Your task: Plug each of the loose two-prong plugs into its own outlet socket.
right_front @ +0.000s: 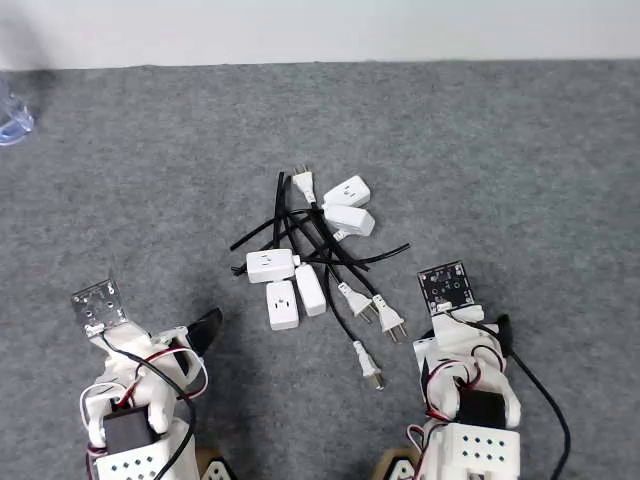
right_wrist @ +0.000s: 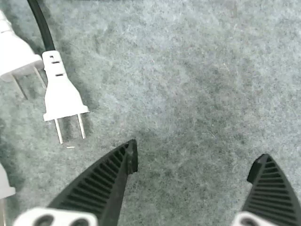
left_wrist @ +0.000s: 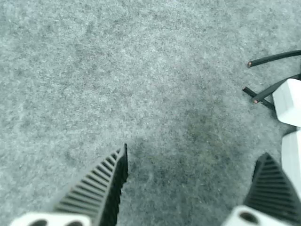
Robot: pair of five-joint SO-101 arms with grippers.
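While my left gripper point(left_wrist: 195, 150) and right gripper point(right_wrist: 198, 149) gape wide and empty, a white plastic two-prong plug point(right_wrist: 59, 92) lies near the right.

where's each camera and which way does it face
High view: fixed overhead, looking down at the mat, plug pile, both arms.
Left wrist view: on that wrist, facing past the open left gripper to an outlet socket.
Right wrist view: likewise, past the open right gripper to a two-prong plug.
High and right wrist views share that plug.
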